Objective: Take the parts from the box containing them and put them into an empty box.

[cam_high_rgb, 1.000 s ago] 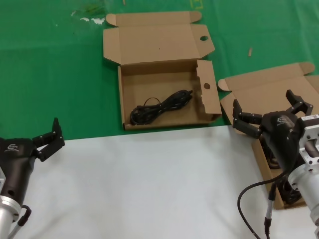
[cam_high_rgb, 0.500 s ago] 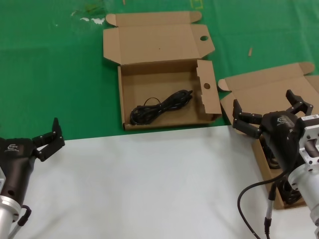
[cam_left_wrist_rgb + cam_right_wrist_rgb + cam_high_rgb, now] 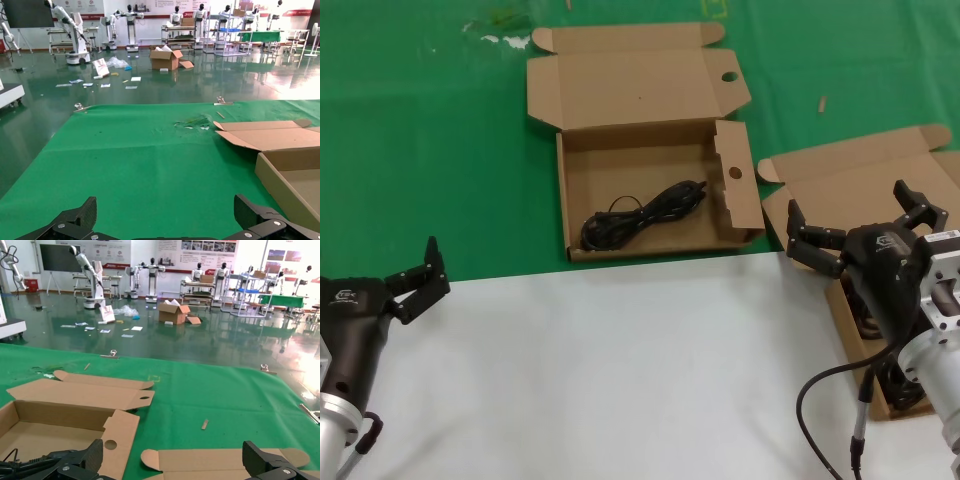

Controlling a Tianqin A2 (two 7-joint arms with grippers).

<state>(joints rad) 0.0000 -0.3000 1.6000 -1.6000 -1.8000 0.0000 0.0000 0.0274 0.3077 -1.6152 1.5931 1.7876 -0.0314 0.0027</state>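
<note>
While the right gripper is hovering spread wide over the plain-lidded box, gripping nothing, the left gripper is waiting apart, also spread. One thin black coiled cable bundle is lying diagonally inside the holed box.

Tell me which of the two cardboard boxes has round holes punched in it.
The box with holes in the middle of the green mat, holding one cable bundle. The plain box under the right gripper shows no holes.
</note>
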